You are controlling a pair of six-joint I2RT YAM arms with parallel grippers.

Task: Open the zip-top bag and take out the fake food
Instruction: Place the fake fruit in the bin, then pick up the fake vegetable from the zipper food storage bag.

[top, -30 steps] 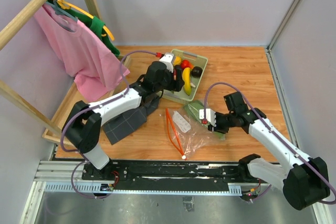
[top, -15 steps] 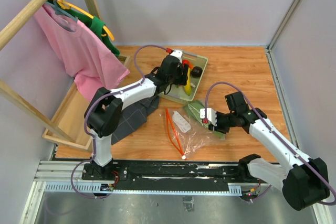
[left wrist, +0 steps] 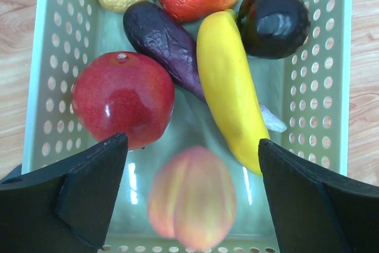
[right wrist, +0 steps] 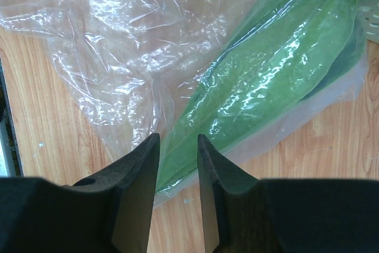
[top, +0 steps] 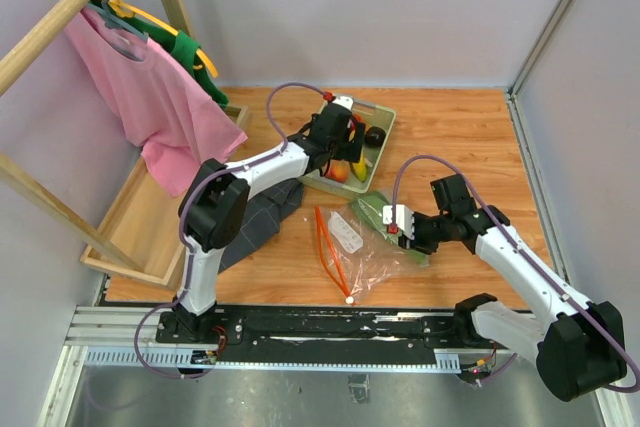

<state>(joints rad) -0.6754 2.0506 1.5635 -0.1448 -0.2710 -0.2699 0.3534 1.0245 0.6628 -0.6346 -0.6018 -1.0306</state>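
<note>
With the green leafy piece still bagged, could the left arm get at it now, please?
Probably yes: the left claw is open and empty above the tray, and the zip-top bag gapes open toward it.

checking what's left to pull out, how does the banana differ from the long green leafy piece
Colour: the banana is yellow, the green leafy piece is green.
Shape: the banana looks rounded and plump, the green leafy piece looks flatter and tapers to a point.
Place: the banana lies bare in the pale green tray, while the green leafy piece is inside the zip-top bag, seen through crinkled plastic.
Both are long and glossy.
</note>
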